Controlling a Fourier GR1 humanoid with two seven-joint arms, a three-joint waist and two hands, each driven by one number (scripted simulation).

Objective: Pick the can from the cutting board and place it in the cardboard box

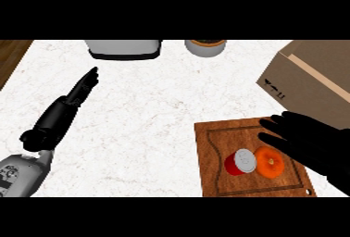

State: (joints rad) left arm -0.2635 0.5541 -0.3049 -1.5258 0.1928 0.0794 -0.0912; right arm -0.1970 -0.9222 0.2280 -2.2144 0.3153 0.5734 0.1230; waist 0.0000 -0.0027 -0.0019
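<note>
A red can (239, 162) with a silvery lid stands upright on the wooden cutting board (219, 183), at the counter's lower right. An orange fruit (269, 162) sits touching the can on its right. My right hand (304, 139) hovers open over the board's right part, fingers stretched toward the upper left, just above and to the right of the fruit and can. It holds nothing. The cardboard box (311, 78) stands at the right edge, beyond the board. My left hand (82, 88) rests open at the left, fingers straight and pointing away.
A grey and white appliance (124, 48) stands at the counter's far edge. Beside it is a round white container (205, 46) with a brown top. The white marble counter (143, 120) spreads between the hands. Dark wood (10, 53) shows at the far left.
</note>
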